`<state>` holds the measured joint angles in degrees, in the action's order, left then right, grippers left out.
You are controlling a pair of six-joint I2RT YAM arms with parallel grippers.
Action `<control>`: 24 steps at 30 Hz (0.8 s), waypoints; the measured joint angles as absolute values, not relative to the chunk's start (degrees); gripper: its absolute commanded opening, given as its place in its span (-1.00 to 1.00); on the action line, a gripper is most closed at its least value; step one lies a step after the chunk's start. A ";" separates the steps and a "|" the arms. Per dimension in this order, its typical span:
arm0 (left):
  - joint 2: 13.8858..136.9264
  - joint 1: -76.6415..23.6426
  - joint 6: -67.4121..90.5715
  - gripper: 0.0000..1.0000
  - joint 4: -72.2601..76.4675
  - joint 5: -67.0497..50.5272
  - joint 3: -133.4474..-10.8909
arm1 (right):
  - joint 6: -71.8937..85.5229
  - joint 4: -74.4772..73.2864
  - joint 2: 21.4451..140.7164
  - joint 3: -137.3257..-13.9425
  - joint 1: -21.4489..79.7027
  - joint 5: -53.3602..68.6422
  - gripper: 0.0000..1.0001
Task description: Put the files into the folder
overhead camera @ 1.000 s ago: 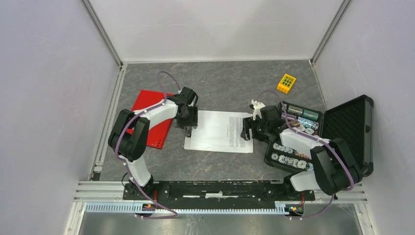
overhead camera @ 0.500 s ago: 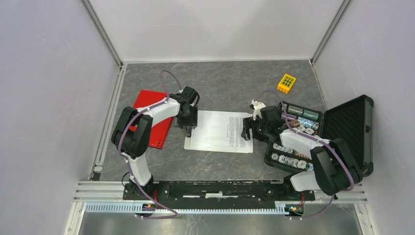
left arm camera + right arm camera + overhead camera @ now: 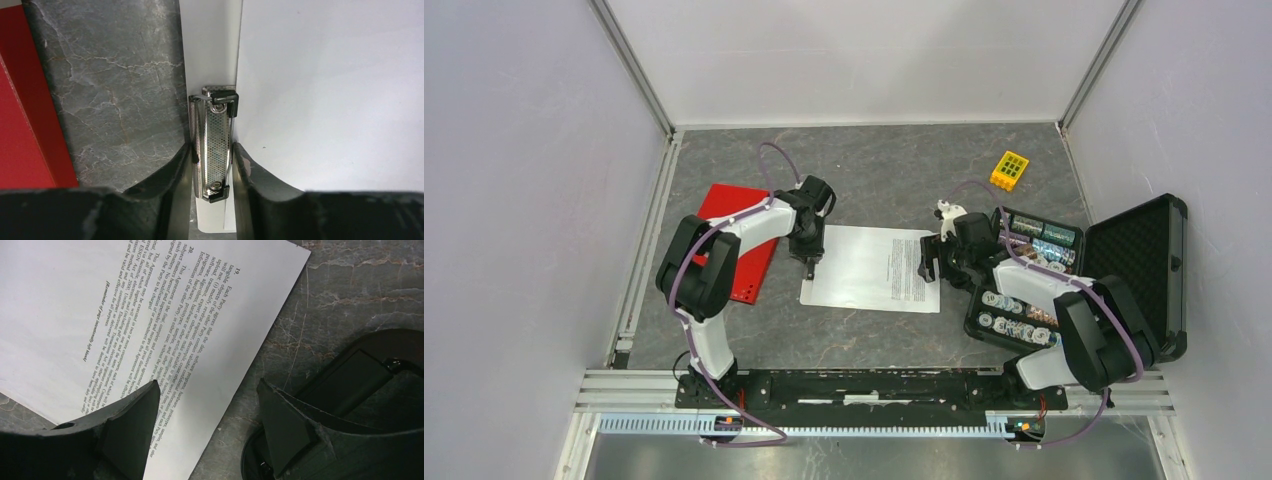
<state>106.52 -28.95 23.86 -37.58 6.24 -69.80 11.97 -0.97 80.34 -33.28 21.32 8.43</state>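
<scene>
left gripper [image 3: 211, 150] closed on the metal clip [image 3: 212, 125] of the white clipboard [image 3: 210, 50], files [image 3: 869, 268] lying on it, right gripper [image 3: 205, 390] open over their right edge, red box-like object flat on the counter [image 3: 904, 170] just left

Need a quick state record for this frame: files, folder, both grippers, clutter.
files: white printed paper sheets flat on a white clipboard, edge beside its silver metal clip
folder: the white clipboard with the metal clip, under the sheets
left gripper: fingers against both sides of the clip
right gripper: open over the sheets' text-end edge, holding nothing
clutter: open black case on the right; yellow block far right
task: files not yet in folder
</scene>
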 measured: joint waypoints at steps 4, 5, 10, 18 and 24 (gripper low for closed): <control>106.52 -28.95 23.79 -0.69 -37.58 5.82 -69.80 | 11.99 -0.97 81.34 -34.17 21.32 8.38 0.57; 106.52 -28.95 23.79 -0.74 -37.56 5.82 -69.80 | 11.99 -0.97 81.47 -34.28 21.32 8.36 0.57; 106.50 -28.73 23.79 -0.96 -37.54 4.91 -69.80 | 11.97 -0.62 81.78 -34.37 21.32 8.27 0.56; 105.78 -26.55 23.81 -0.96 -36.27 0.54 -68.73 | 11.81 2.42 83.40 -34.59 21.32 7.94 0.56; 105.21 -24.45 23.79 -0.95 -35.14 -3.75 -67.75 | 11.70 4.45 84.58 -34.83 21.32 7.79 0.56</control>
